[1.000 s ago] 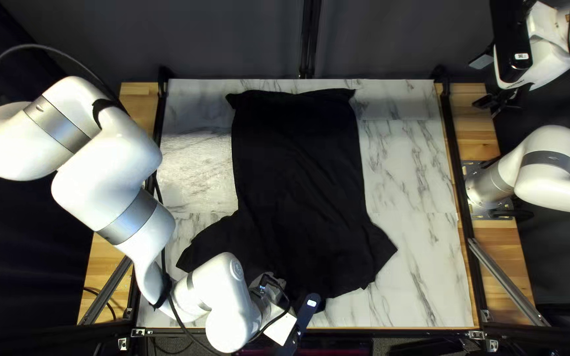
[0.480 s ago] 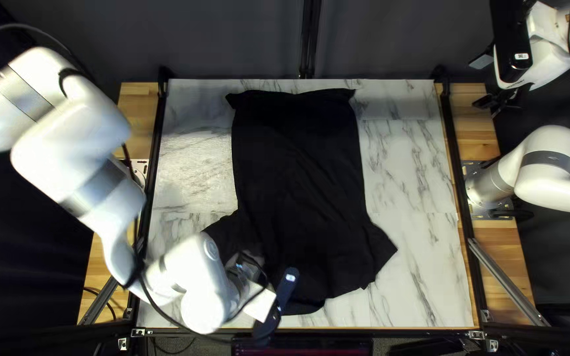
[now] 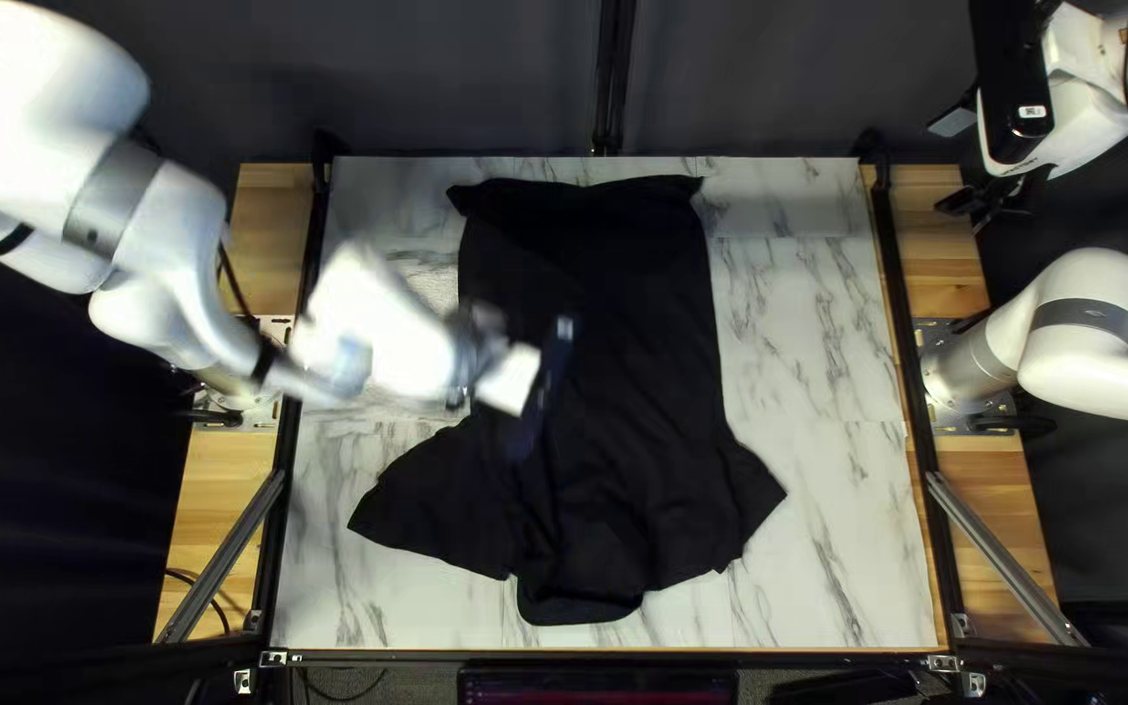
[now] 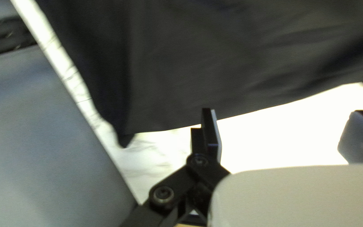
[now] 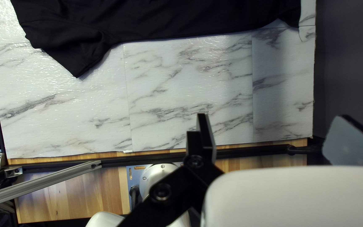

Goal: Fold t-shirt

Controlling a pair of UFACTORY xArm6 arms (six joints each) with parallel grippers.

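Note:
In the top left view the black t-shirt (image 3: 616,353) lies spread on the marble-patterned table, sleeves toward the near edge, some creases near the neck. My left gripper (image 3: 507,381), blurred and with its fingertips hidden, is over the shirt's left side. In the left wrist view, the shirt (image 4: 232,67) lies ahead of the left gripper (image 4: 284,133), whose fingers stand wide apart with no cloth between. My right gripper (image 3: 990,204) hangs beyond the table's right side; in the right wrist view this gripper (image 5: 276,136) stands open, away from the shirt (image 5: 156,21).
The marble-patterned tabletop (image 3: 812,340) shows on both sides of the shirt. Dark rails and wooden strips (image 3: 975,483) run along its sides. Metal struts (image 3: 1008,562) cross the near corners. A dark curtain (image 3: 460,78) hangs behind.
My left arm has swung from the near edge toward the table's far side, uncovering the shirt's near-left sleeve and neck area. The right arm and the shirt's visible parts have stayed put.

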